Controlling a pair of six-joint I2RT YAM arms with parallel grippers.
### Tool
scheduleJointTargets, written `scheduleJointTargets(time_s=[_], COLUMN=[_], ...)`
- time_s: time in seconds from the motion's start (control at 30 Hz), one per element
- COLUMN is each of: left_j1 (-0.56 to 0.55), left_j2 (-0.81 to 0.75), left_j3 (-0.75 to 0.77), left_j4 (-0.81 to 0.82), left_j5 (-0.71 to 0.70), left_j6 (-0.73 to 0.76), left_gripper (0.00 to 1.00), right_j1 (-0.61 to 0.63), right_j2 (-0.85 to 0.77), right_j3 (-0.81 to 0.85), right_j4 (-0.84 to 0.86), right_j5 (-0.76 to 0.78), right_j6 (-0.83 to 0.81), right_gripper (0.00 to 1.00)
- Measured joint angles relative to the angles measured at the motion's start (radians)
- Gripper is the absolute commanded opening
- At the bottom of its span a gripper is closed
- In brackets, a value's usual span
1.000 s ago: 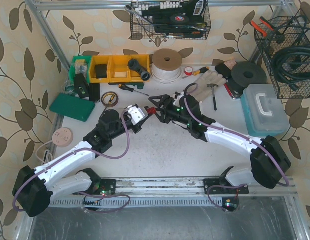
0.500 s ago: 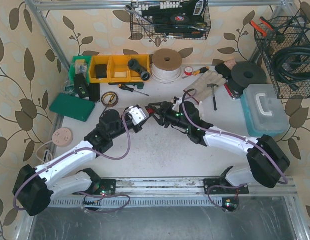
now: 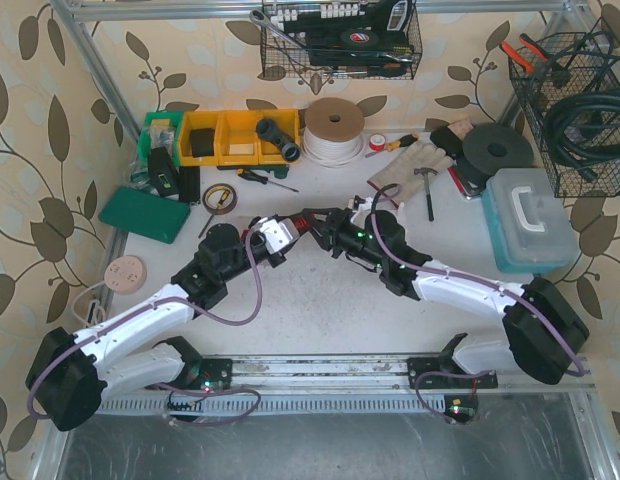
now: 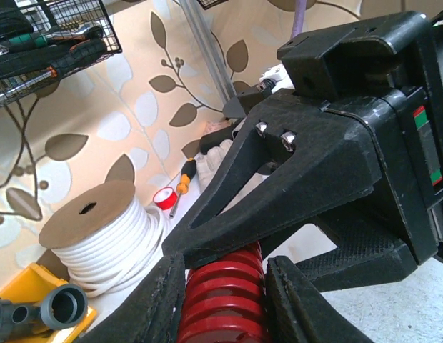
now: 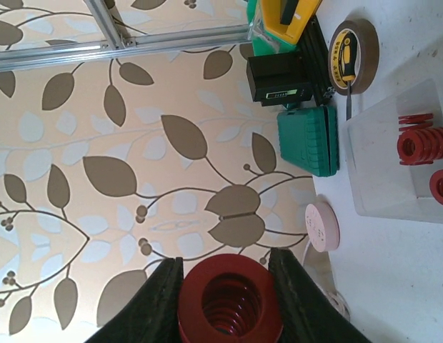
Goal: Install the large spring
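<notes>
Leaf-patterned wallpaper backs a cluttered worktop (image 3: pixel 320 300), with tools and bins along the far edge and bare surface nearer the arms. Both arms reach inward and meet a little left of centre, above the worktop.

The left hand (image 4: pixel 220 282) is closed to a narrow gap, and its two pads press the sides of the large spring (image 4: pixel 221 318), a red coil lying along the fingers. The right hand (image 5: pixel 227 289) is just as narrow, and its wrist view shows a red coil end-on between its fingers. This seems to be the same spring, held from opposite ends, though no single view confirms it. The right hand's body looms just beyond the left fingertips.

A clear tray (image 5: pixel 379 179) near the middle of the worktop holds other red springs (image 5: pixel 421 143).

The spring looks like a thick-wound steel part: probably stiff, heavy for its size, not fragile, but smooth and round enough to roll or twist. A grip across the coil flanks near mid-length, leaving one end free for seating, should suit it best.
</notes>
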Motion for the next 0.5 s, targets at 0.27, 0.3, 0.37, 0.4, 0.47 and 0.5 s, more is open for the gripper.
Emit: scheduleJointTargets(time_s=[0.27,0.3,0.37,0.4,0.47,0.5], left_j1=[-0.004,-0.004,-0.004,-0.004,-0.004,-0.003], left_j2=[-0.018,-0.021,-0.021,-0.020,-0.014,-0.008], left_j3=[-0.009,-0.006,0.005,0.011,0.029,0.042], left_j4=[-0.039,-0.061,-0.113,-0.145,-0.209,-0.242], left_j5=[-0.072,-0.094,-0.152,-0.192,-0.265,-0.293], left_j6=[-0.107,-0.131,-0.194,-0.235,-0.314,-0.348], left_gripper=[0.77,0.78,0.83,0.87,0.89,0.91], right_j1=[-0.002,-0.005,-0.006,-0.006,-0.006,-0.006], right_j2=[-0.102,-0.136,-0.209,-0.245,-0.296,-0.315], right_j3=[-0.014,-0.014,-0.005,0.003,0.017,0.024], right_j4=[-0.104,-0.144,-0.235,-0.279,-0.343,-0.370], right_j5=[0.133,0.164,0.247,0.298,0.389,0.436], right_j6=[-0.186,-0.237,-0.363,-0.435,-0.567,-0.636], right_gripper=[0.00,0.00,0.00,0.00,0.00,0.00])
